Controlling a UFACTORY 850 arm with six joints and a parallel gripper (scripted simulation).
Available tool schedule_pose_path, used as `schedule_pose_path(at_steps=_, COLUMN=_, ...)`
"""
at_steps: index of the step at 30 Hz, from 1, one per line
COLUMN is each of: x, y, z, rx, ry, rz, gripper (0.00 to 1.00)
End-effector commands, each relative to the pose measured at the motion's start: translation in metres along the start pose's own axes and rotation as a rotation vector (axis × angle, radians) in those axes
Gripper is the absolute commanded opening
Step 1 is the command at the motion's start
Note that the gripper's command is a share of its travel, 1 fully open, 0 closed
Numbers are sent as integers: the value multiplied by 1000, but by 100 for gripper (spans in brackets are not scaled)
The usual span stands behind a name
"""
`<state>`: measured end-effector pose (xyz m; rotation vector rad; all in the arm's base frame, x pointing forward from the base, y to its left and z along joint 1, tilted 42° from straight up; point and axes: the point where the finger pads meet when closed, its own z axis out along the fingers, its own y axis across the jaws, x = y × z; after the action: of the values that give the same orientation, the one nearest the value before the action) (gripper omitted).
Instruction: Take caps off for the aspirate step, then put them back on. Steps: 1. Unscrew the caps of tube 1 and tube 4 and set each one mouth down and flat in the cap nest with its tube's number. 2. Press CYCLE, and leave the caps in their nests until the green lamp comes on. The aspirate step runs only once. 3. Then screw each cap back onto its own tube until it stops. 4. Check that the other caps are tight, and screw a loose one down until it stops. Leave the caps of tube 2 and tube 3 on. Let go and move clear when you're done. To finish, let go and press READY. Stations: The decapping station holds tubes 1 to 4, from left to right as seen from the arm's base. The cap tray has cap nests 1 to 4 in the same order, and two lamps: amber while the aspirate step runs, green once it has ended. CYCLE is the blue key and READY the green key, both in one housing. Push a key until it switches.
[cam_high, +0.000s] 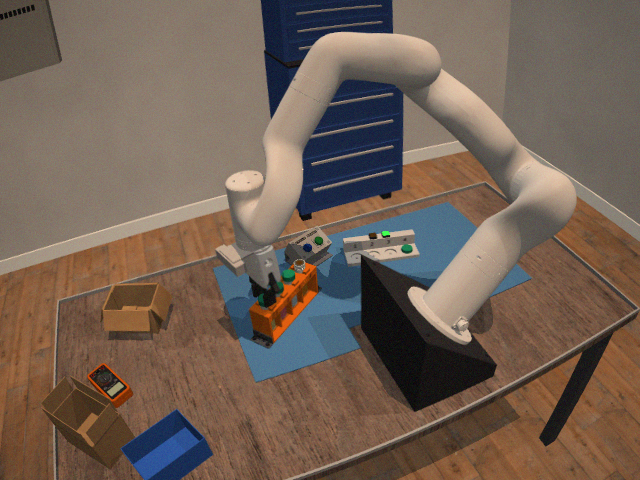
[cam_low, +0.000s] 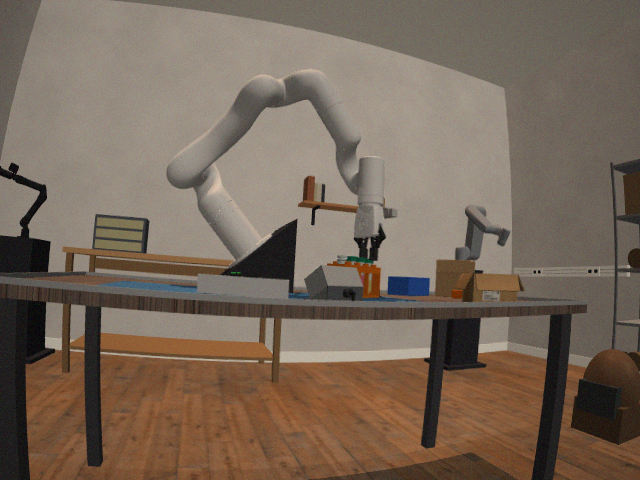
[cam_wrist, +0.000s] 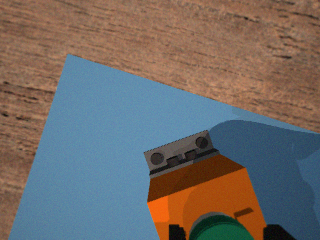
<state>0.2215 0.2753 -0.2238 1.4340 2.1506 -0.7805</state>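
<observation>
The orange decapping station (cam_high: 262, 324) (cam_wrist: 172, 212) stands on the blue mat. My gripper (cam_high: 262, 298) (cam_low: 368, 255) (cam_wrist: 224, 233) points down over its near end, open, with its fingers on both sides of the green cap of tube 1 (cam_wrist: 221, 231). A narrow gap shows beside the cap in the wrist view. Green caps sit on tube 2 (cam_high: 279, 287) and tube 3 (cam_high: 288, 275). Tube 4 (cam_high: 299, 265) is uncapped. Its green cap (cam_high: 406, 249) lies in nest 4 of the white cap tray (cam_high: 372, 259) (cam_low: 242, 285). The green lamp (cam_high: 385, 234) is lit; the amber lamp (cam_high: 372, 235) is dark.
The grey key housing (cam_high: 294, 254) (cam_low: 333, 283) with the blue key (cam_high: 307, 248) and green key (cam_high: 318, 240) stands behind the station. Two cardboard boxes (cam_high: 126, 320) (cam_high: 105, 439), an orange multimeter (cam_high: 109, 383) and a blue bin (cam_high: 168, 449) stand on the left of the table.
</observation>
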Motion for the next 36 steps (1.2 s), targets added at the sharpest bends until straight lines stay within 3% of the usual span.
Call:
schedule_pose_path(at_steps=1, x=1, y=1, z=-9, rx=-2, ry=2, rz=1, gripper=46)
schedule_pose_path(at_steps=14, x=1, y=1, z=-40, rx=-2, ry=2, rz=1, gripper=46)
schedule_pose_path(at_steps=17, x=-24, y=0, z=-40, rx=-2, ry=2, rz=-249, gripper=46)
schedule_pose_path(at_steps=19, x=-24, y=0, z=-40, rx=-2, ry=2, rz=-249, gripper=46)
schedule_pose_path(at_steps=22, x=-49, y=0, z=-40, rx=-3, ry=1, rz=-483, gripper=46)
schedule_pose_path(at_steps=30, x=-83, y=-1, z=-40, rx=-2, ry=1, rz=-833, gripper=46)
schedule_pose_path(at_steps=32, x=-99, y=-2, z=-40, rx=-3, ry=0, rz=-995, gripper=46)
schedule_pose_path(at_steps=34, x=-116, y=-2, z=-40, rx=-2, ry=0, rz=-1016, gripper=46)
schedule_pose_path(at_steps=36, x=-116, y=-2, z=-40, rx=-2, ry=0, rz=-1016, gripper=46)
